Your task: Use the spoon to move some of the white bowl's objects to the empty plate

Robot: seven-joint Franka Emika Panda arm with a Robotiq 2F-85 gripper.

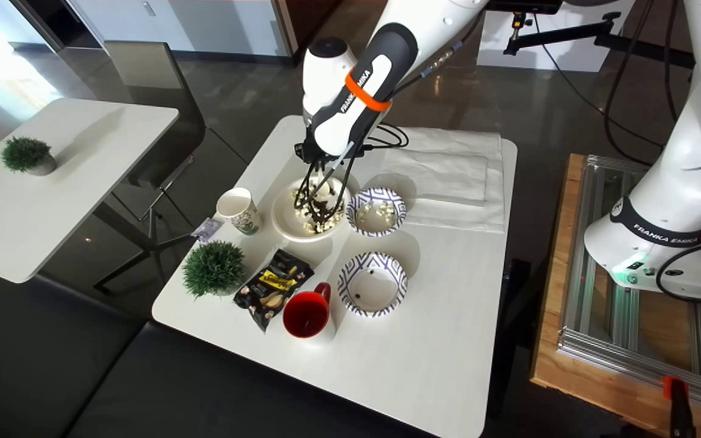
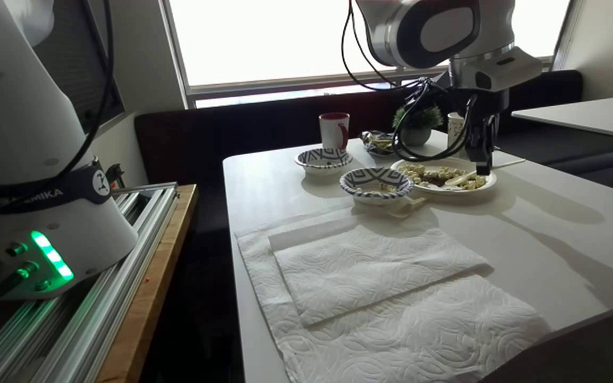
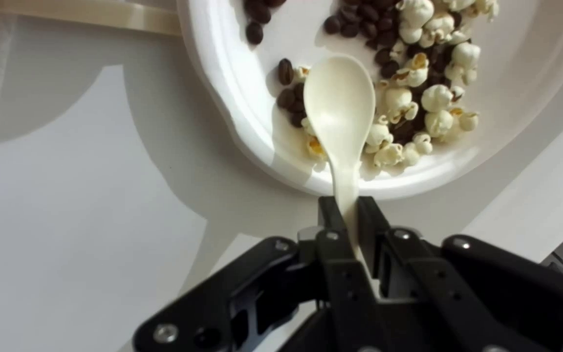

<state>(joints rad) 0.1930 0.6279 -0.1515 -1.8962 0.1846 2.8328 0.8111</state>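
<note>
The white bowl (image 1: 282,224) is round and shallow, with a plain rim. It holds a heap of popcorn and dark brown beans (image 3: 438,105), mostly on one side in the wrist view. My gripper (image 3: 348,203) is shut on the handle of a pale cream spoon (image 3: 339,98), just outside the rim; it also shows in an exterior view (image 2: 483,169). The spoon's head is empty and lies over the bowl; I cannot tell if it touches. A patterned-rim bowl (image 1: 376,230) beside it holds some popcorn. Another patterned-rim bowl (image 1: 372,285) holds a few dark bits.
A second pale utensil (image 2: 402,208) lies by the popcorn-holding patterned bowl, near white paper towels (image 2: 381,266). A red-lined mug (image 1: 306,316), a black snack bag (image 1: 274,286), a potted plant (image 1: 214,269) and a paper cup (image 1: 241,213) stand around the dishes.
</note>
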